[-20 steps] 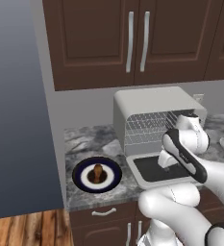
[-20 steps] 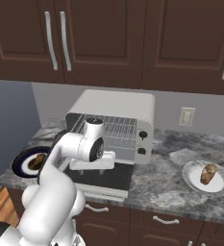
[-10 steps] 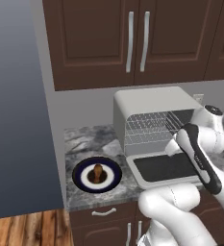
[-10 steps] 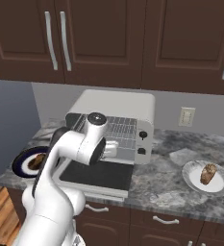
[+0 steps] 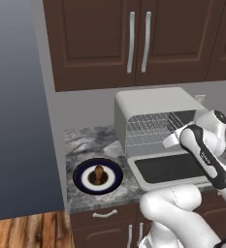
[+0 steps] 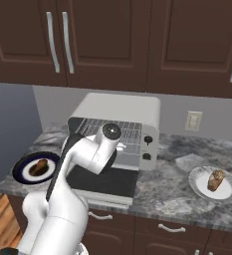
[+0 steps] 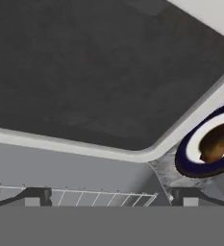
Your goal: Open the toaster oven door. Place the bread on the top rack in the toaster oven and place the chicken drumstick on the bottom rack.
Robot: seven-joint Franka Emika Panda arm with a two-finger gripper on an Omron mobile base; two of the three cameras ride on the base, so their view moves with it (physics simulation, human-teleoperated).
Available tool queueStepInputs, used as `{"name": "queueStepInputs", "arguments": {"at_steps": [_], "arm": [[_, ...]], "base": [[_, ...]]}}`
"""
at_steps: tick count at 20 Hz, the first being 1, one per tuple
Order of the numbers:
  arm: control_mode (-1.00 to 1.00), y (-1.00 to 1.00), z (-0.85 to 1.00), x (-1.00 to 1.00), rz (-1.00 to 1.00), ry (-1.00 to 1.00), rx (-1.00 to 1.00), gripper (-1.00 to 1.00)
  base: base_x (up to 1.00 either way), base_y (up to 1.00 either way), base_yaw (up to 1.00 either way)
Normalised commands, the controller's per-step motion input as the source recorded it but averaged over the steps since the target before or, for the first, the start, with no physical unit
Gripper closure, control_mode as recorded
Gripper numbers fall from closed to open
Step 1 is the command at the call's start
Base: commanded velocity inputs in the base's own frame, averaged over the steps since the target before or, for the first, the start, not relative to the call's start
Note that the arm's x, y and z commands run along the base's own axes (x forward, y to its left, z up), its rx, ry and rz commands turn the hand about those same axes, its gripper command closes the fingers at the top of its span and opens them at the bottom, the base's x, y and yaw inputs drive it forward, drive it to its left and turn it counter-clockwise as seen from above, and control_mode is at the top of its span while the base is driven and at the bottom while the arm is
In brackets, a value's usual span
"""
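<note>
The white toaster oven (image 5: 153,104) stands on the counter with its door (image 5: 170,167) folded down flat, and wire racks (image 5: 153,123) show inside. My hand (image 5: 175,139) hovers just above the door, in front of the oven mouth. In the hand view my gripper (image 7: 111,197) is open with nothing between its fingers, facing the door's dark glass (image 7: 99,72) and a rack edge (image 7: 84,197). One brown food piece (image 5: 99,174) lies on a blue plate (image 5: 80,177) left of the oven. Another (image 6: 215,180) lies on a white plate (image 6: 199,187) to the right. I cannot tell which is the bread.
Dark wood cabinets (image 5: 134,38) hang above the oven, leaving a gap over its top. The counter's left edge (image 5: 68,193) lies just beyond the blue plate. A wall outlet (image 6: 193,120) sits right of the oven, with bare marbled counter (image 6: 177,159) below it.
My hand has lifted off the lowered door and turned, and the forearm has swung up and to the right. The door stays down and both plates are unmoved.
</note>
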Motion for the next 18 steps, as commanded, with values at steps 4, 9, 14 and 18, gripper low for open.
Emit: {"name": "queueStepInputs", "arguments": {"at_steps": [4,9,14,18], "arm": [[-1.0,0.0,0.25,0.25,0.0,-0.23,0.09,-1.0],[-1.0,0.05,-0.08,0.19,0.0,-0.22,0.0,-1.0],[-1.0,0.04,0.0,0.15,0.0,-0.23,0.0,-1.0],[-1.0,0.0,0.03,0.04,0.0,-0.12,0.0,-1.0]], "base": [[0.0,0.0,0.0],[0.0,0.0,0.0],[0.0,0.0,0.0],[0.0,0.0,0.0]]}}
